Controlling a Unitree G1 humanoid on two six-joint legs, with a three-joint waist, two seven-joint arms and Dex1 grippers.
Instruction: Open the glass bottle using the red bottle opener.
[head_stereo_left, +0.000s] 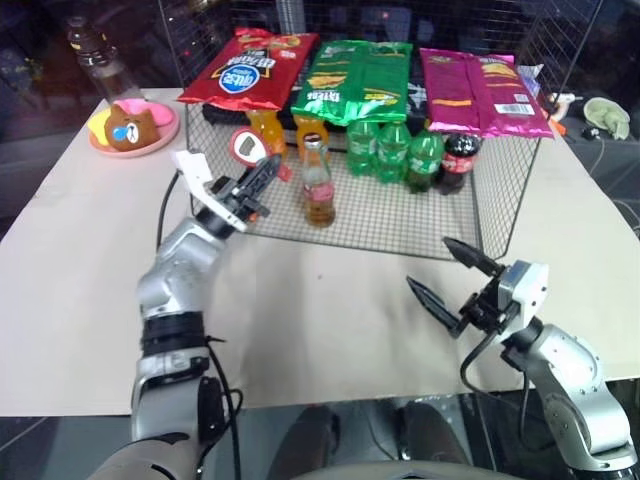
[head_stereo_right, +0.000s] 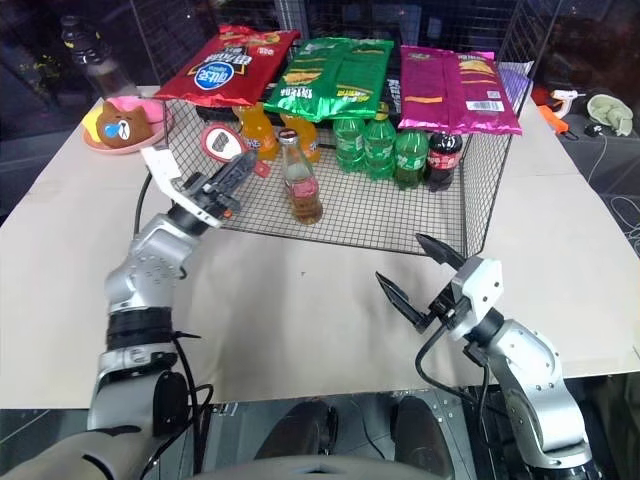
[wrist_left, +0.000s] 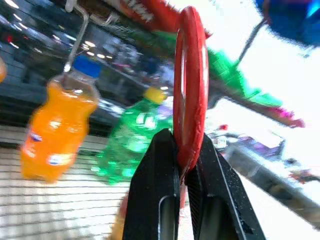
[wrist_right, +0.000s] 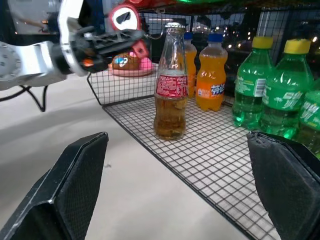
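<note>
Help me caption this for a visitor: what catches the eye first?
The glass bottle stands capped at the wire rack's front edge. Just left of it, the left gripper pinches the red bottle opener, while the right gripper hangs open over the table.

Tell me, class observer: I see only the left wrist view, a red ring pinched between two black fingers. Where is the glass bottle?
Observer: The glass bottle stands upright on the wire rack, near its front edge, just right of the left gripper.
Operator: Is its cap on?
Observer: Yes, the silver cap sits on the neck.
Operator: Is the other arm holding the bottle?
Observer: No. The right gripper hangs open over the table, in front of the rack and apart from the bottle.
Operator: What I hold, is it the opener?
Observer: Yes, the red bottle opener, clamped by its handle.
</note>
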